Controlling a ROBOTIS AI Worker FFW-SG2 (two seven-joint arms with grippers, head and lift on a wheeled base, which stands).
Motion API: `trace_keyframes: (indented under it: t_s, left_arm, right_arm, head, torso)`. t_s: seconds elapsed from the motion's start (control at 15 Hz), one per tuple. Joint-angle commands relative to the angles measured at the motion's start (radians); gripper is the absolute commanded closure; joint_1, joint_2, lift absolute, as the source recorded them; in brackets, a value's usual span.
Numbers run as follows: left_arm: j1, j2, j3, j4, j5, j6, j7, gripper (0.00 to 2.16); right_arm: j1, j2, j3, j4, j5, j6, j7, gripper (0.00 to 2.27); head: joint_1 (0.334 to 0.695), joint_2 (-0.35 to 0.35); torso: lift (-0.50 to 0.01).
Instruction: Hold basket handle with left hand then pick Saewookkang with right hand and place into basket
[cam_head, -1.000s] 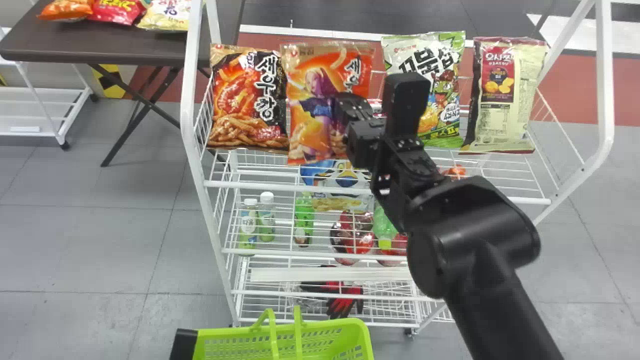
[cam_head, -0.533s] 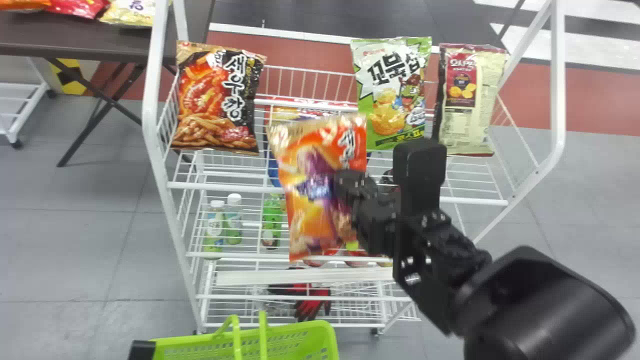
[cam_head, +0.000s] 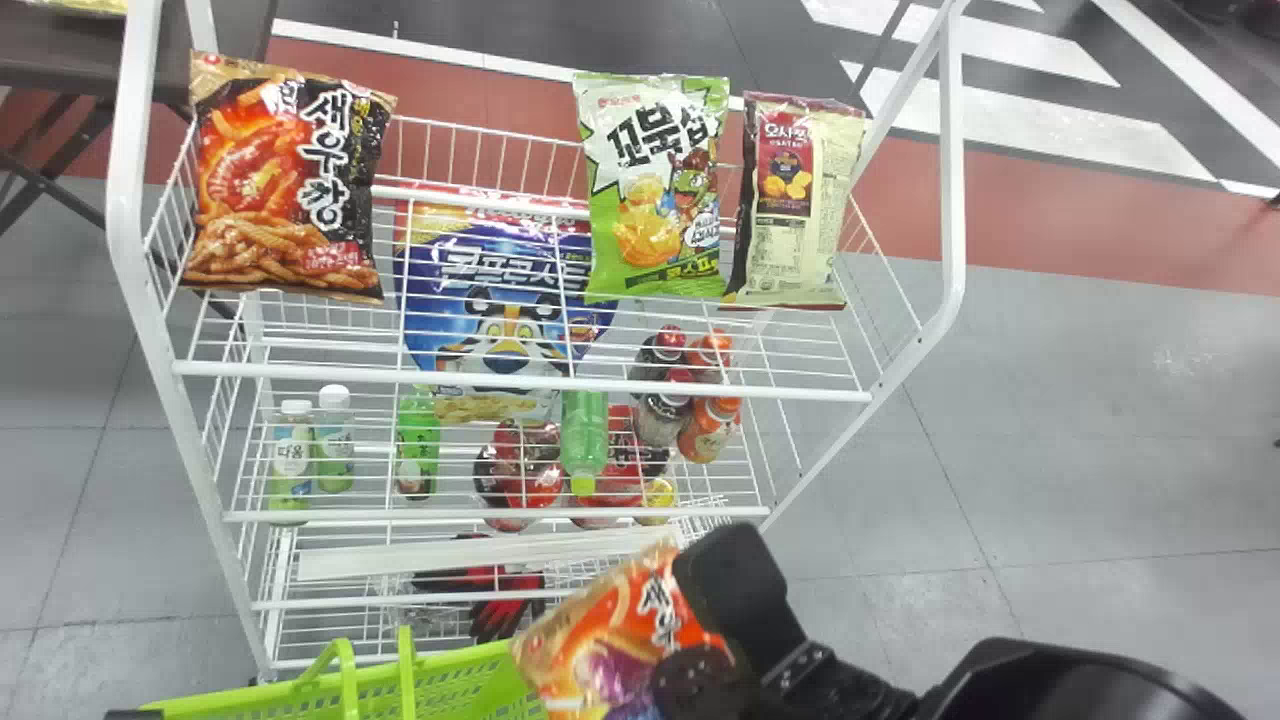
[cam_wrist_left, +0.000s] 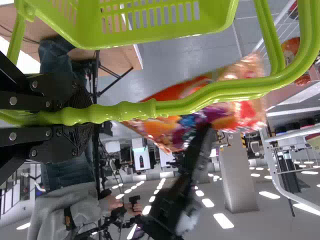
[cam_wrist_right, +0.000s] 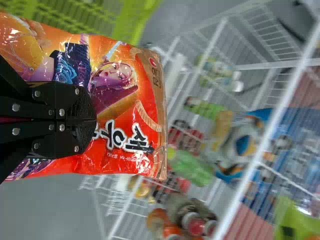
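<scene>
My right fingers (cam_head: 690, 680), drawn narrow, grip the orange Saewookkang packet (cam_wrist_right: 125, 105), its printed face and one end extending past their tips. To their left, my left fingers (cam_head: 135, 714) clasp the handle (cam_wrist_left: 125, 110) of the lime-green basket (cam_head: 470, 690). From the head view, the packet overlaps the basket end nearest my right fingers; whether it is over the opening, I cannot tell.

Ahead of my right fingers stands a white wire rack (cam_head: 520, 381). Its upper part carries a dark Saewookkang packet (cam_head: 285, 185) farther to their left, a green snack packet (cam_head: 655, 190) nearly straight ahead and a cream-and-maroon packet (cam_head: 800, 200) slightly to their right. Red-and-black gloves (cam_head: 505, 610) lie low on the rack, ahead and left of those same fingers.
</scene>
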Motion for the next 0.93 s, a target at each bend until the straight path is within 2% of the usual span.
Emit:
trace_keyframes:
  t_s: [0.0,0.2,0.47,0.6,0.67,0.73,0.8,0.87]
  left_arm:
    - [-0.003,-0.002,-0.004,-0.005,0.0,0.001,0.001,2.12]
    - [-0.008,-0.004,-0.015,-0.008,0.0,0.001,0.006,2.12]
    - [-0.003,-0.004,-0.021,-0.022,0.0,0.01,0.004,2.12]
    - [-0.001,-0.004,-0.022,-0.026,-0.001,0.01,0.004,2.12]
    - [-0.001,-0.004,-0.024,-0.026,-0.001,0.01,0.004,2.12]
    - [-0.001,-0.004,-0.024,-0.028,-0.001,0.01,0.004,2.12]
    - [-0.001,-0.004,-0.024,-0.028,-0.001,0.01,0.004,2.12]
    - [-0.005,-0.004,-0.024,-0.028,-0.003,0.01,0.006,2.12]
  right_arm:
    - [0.014,-0.002,0.036,0.033,-0.021,0.014,0.028,2.24]
    - [-0.022,0.037,0.169,0.122,-0.023,-0.072,0.028,2.24]
    - [-0.145,0.113,0.329,0.367,0.032,-0.336,0.025,2.24]
    - [-0.208,0.152,0.35,0.473,0.028,-0.314,0.037,2.23]
    - [-0.24,0.178,0.344,0.525,0.006,-0.228,0.086,1.81]
    - [-0.25,0.192,0.338,0.547,0.005,-0.176,0.121,0.82]
    - [-0.25,0.188,0.338,0.542,0.008,-0.167,0.126,0.0]
    - [-0.24,0.181,0.336,0.521,0.015,-0.167,0.126,0.0]
  head:
    - [0.695,-0.35]
    - [0.695,-0.35]
    - [0.695,-0.35]
    - [0.695,-0.252]
    - [0.695,-0.218]
    - [0.695,-0.189]
    - [0.695,-0.182]
    - [0.695,-0.187]
  torso:
    - [-0.02]
    - [-0.02]
    - [-0.02]
    - [-0.02]
    - [-0.02]
    - [-0.02]
    - [-0.02]
    - [-0.02]
